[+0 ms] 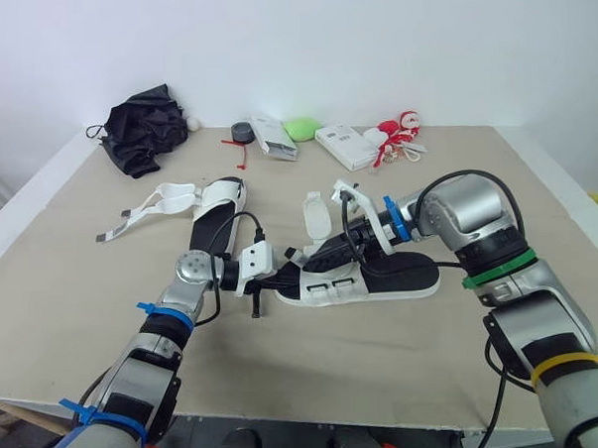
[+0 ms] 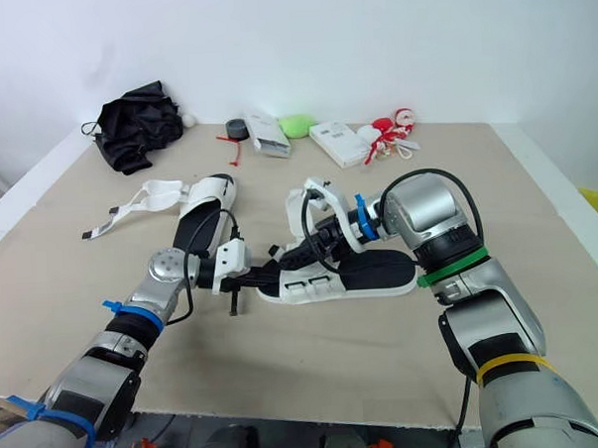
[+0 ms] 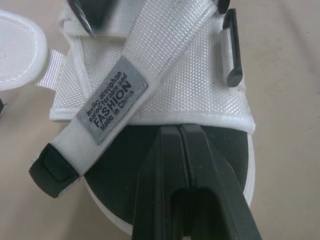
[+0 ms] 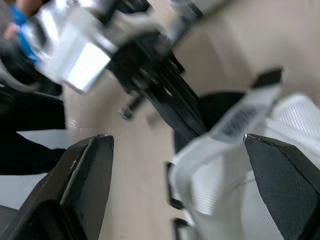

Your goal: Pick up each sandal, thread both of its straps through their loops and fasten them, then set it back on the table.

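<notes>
One white sandal with a black insole (image 1: 381, 276) lies at the table's middle. Its front strap (image 3: 112, 100), with a grey label, lies slanted across the white upper next to a black loop (image 3: 231, 50). My left gripper (image 3: 179, 131) is shut, its tips resting on the insole at the toe end, just under that strap. My right gripper (image 4: 176, 140) is open, its fingers (image 4: 85, 170) spread wide above the front strap, facing the left gripper (image 1: 297, 269). A second sandal (image 1: 214, 213) lies at the back left, its straps (image 1: 144, 206) loose on the table.
Along the far edge lie a black cloth bundle (image 1: 144, 127), a dark tape roll (image 1: 240, 132), two white boxes (image 1: 273, 136) (image 1: 345, 146), a green object (image 1: 301, 129) and red-and-white bits (image 1: 399, 135). The table's front edge (image 1: 287, 408) runs close below my arms.
</notes>
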### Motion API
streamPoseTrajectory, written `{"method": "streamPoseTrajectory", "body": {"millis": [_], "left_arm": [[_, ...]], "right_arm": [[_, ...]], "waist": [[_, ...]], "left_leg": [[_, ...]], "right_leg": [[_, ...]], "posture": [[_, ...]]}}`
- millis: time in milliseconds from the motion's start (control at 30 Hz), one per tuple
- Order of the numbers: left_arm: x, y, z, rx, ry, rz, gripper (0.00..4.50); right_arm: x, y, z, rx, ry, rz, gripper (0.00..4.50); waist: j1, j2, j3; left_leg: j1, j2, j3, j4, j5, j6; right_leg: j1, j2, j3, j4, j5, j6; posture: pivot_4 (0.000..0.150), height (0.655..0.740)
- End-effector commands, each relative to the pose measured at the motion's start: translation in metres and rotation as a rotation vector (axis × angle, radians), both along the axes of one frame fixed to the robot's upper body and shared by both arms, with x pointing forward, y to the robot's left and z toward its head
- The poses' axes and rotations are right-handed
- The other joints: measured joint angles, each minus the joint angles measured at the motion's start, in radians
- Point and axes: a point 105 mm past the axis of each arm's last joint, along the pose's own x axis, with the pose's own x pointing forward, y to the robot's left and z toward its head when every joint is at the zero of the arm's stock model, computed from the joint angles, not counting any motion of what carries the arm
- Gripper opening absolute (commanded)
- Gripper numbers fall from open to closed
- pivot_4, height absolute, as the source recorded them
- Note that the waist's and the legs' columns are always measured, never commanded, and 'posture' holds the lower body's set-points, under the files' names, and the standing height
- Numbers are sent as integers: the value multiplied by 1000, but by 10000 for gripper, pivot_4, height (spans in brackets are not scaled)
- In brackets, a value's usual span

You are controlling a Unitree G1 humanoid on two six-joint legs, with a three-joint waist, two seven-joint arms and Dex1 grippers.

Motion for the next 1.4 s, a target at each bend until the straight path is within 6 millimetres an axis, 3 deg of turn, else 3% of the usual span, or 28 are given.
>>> {"method": "streamPoseTrajectory", "body": {"millis": [33, 600, 700, 833, 867, 900, 1033, 1233, 1400], "left_arm": [[-42, 28, -92, 268, 309, 24, 0], [-45, 30, -95, 250, 315, 47, 0], [-46, 29, -95, 247, 317, 50, 0], [-46, 30, -96, 245, 318, 52, 0], [-46, 30, -96, 245, 318, 53, 0], [-46, 30, -96, 246, 319, 54, 0], [-47, 30, -97, 249, 319, 53, 0], [-47, 30, -97, 250, 317, 52, 0], [-48, 30, -98, 254, 320, 46, 0]], "right_arm": [[11, 5, 9, -28, -51, 32, 44699], [19, 24, -5, -69, -9, 135, 44699], [20, 25, -7, -72, -6, 142, 36970], [21, 24, -10, -79, -7, 144, 22619], [22, 24, -10, -79, -7, 145, 22619], [21, 24, -10, -77, -6, 147, 16401], [21, 28, -9, -51, -5, 147, 1048], [30, 27, 10, 69, -69, 83, 1048], [31, 11, 28, 212, -118, -29, 1048]], "waist": [[0, 0, 0], [0, 2, -1], [0, 2, -1], [0, 2, -2], [0, 2, -2], [0, 2, -2], [0, 2, -2], [-2, 2, -2], [0, 1, -2]], "left_leg": [[0, 0, 0, 0, 0, 0], [0, 0, -1, 0, 0, 0], [0, 0, -1, 0, 0, 0], [0, 0, -1, 0, 0, 0], [0, 0, -1, 0, 0, 0], [0, 0, -1, 0, 0, 0], [1, 0, -1, 0, 0, 0], [1, 0, -1, 0, -1, -1], [1, 0, -1, 0, 0, 0]], "right_leg": [[0, 0, 0, 0, 0, 0], [0, 1, -1, 0, 2, 2], [0, 1, -1, 0, 2, 2], [0, 1, -1, 0, 2, 2], [0, 1, -1, 0, 2, 2], [0, 1, -1, 0, 2, 2], [0, 1, -1, 0, 2, 2], [0, 1, -1, 0, 2, 1], [0, 1, -1, 0, 3, 1]], "posture": [[1500, 7400], [1500, 7400], [1500, 7400], [1500, 7400], [1500, 7400], [1500, 7400], [1500, 7400], [1500, 7400], [1500, 7400]]}}
